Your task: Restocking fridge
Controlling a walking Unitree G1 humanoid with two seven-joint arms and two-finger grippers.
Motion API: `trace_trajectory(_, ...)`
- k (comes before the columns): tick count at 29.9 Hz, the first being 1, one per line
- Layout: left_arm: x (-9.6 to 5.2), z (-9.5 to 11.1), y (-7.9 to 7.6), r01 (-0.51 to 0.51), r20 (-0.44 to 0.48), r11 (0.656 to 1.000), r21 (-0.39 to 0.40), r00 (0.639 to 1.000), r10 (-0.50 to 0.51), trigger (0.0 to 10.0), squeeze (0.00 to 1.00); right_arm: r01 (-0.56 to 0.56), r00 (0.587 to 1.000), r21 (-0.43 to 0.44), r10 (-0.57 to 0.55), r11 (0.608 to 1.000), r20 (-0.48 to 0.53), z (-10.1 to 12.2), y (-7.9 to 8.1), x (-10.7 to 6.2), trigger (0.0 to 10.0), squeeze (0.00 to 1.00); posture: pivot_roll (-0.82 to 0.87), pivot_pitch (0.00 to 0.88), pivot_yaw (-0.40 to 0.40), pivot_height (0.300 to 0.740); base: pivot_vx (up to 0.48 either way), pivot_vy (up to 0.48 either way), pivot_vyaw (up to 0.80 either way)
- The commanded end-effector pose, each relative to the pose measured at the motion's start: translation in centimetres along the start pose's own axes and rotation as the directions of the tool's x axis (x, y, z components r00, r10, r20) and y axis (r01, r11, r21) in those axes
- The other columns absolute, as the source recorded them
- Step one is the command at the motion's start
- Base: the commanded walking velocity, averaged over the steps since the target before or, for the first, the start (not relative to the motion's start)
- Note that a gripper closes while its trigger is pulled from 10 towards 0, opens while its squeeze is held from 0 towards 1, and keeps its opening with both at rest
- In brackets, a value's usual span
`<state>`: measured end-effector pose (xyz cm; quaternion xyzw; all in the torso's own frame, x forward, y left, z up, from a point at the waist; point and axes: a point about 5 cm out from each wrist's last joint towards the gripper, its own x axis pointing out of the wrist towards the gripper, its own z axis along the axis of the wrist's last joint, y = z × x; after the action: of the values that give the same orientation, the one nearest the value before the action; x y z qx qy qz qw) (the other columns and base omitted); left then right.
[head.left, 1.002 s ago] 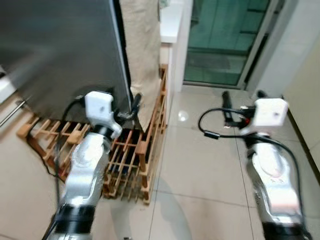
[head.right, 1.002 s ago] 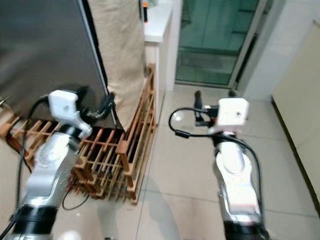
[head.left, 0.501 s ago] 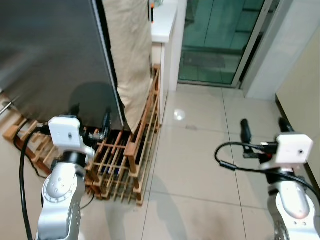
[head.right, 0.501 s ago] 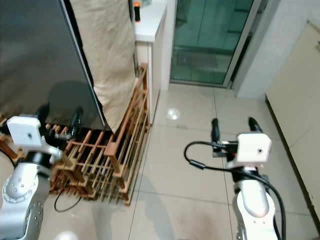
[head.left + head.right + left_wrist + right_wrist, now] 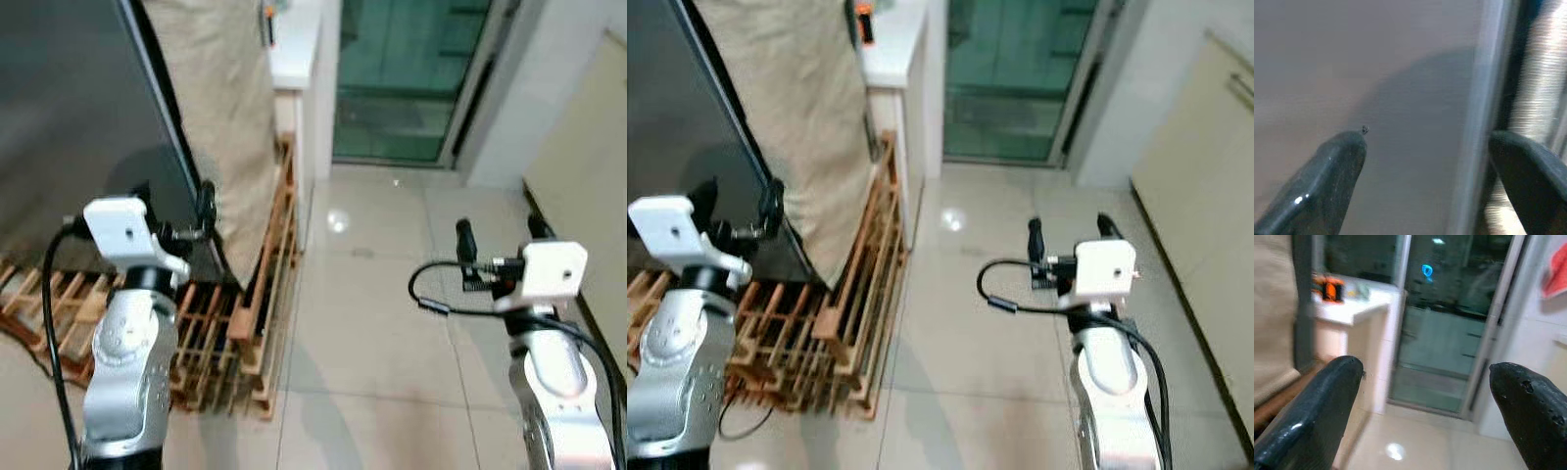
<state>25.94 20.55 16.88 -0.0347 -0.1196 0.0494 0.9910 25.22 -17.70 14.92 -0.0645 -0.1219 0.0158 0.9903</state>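
Note:
The fridge (image 5: 69, 117) stands at the left with its dark grey door face towards me. My left gripper (image 5: 174, 201) is raised close in front of that door, open, its fingers straddling the door's right edge (image 5: 1484, 98) with nothing held. In the left wrist view the grey door surface (image 5: 1376, 63) lies just beyond the fingertips. My right gripper (image 5: 498, 233) is open and empty in the air above the tiled floor (image 5: 372, 323), well right of the fridge, pointing towards the glass door (image 5: 1449, 333).
A beige cloth (image 5: 220, 108) hangs just right of the fridge. A wooden slatted rack (image 5: 245, 294) lies on the floor below it. Behind it is a white counter (image 5: 294, 49) with an orange object (image 5: 1330, 289). A cream wall (image 5: 588, 147) bounds the right.
The whole view has shifted, so the camera moved. My left gripper now sits higher against the fridge door's edge. Both grippers remain open and empty.

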Motion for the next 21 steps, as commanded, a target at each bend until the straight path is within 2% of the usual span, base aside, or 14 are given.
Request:
trace_trajectory(1,0.5,0.5,-1.0,0.031,0.02,0.999,-0.016,0.999,-0.031,10.0,0.0,0.032,0.999,-0.031,-0.032,0.999,-0.028,-0.6,-1.1,-0.7,10.0,0.0,-0.12,0.0,0.03,0.74,0.0,0.0,0.0)
trace_trajectory(10,1.4,0.2,-1.9,0.076,-0.009,0.997,-0.025,0.997,-0.077,10.0,0.0,0.024,0.999,-0.011,-0.024,1.0,-0.03,-0.8,-0.7,-0.2,10.0,0.0,-0.12,0.0,0.037,0.74,0.0,0.0,0.0)
trace_trajectory(15,2.9,0.0,-3.9,0.189,-0.051,0.98,-0.056,0.98,-0.192,10.0,0.0,0.04,0.999,0.006,-0.039,0.999,-0.038,-1.0,-0.9,0.1,10.0,0.0,-0.12,0.0,0.046,0.74,0.0,0.0,0.0)
trace_trajectory(17,3.5,0.2,-4.5,0.214,-0.044,0.975,-0.061,0.975,-0.217,10.0,0.0,0.048,0.998,0.01,-0.048,0.999,-0.041,-1.1,-1.0,0.2,10.0,0.0,-0.12,0.0,0.048,0.74,0.0,0.0,0.0)
trace_trajectory(18,4.6,0.6,-5.7,0.248,-0.041,0.965,-0.081,0.967,-0.252,10.0,0.0,0.054,0.998,0.011,-0.053,0.998,-0.043,-1.2,-1.0,0.4,10.0,0.0,-0.12,0.0,0.051,0.74,0.0,0.0,0.0)
trace_trajectory(19,4.6,0.6,-5.7,0.248,-0.041,0.965,-0.081,0.967,-0.252,10.0,0.0,0.054,0.998,0.011,-0.053,0.998,-0.043,-1.2,-1.0,0.4,10.0,0.0,-0.12,0.0,0.051,0.74,0.0,0.0,0.0)
trace_trajectory(20,5.4,1.1,-6.7,0.276,-0.034,0.956,-0.099,0.959,-0.28,10.0,0.0,0.06,0.997,0.012,-0.06,0.998,-0.044,-1.3,-1.1,0.6,10.0,0.0,-0.12,0.0,0.052,0.74,0.0,0.0,0.0)
trace_trajectory(21,5.4,1.1,-6.7,0.276,-0.034,0.956,-0.099,0.959,-0.28,10.0,0.0,0.06,0.997,0.012,-0.06,0.998,-0.044,-1.3,-1.1,0.6,10.0,0.0,-0.12,0.0,0.052,0.74,0.0,0.0,0.0)
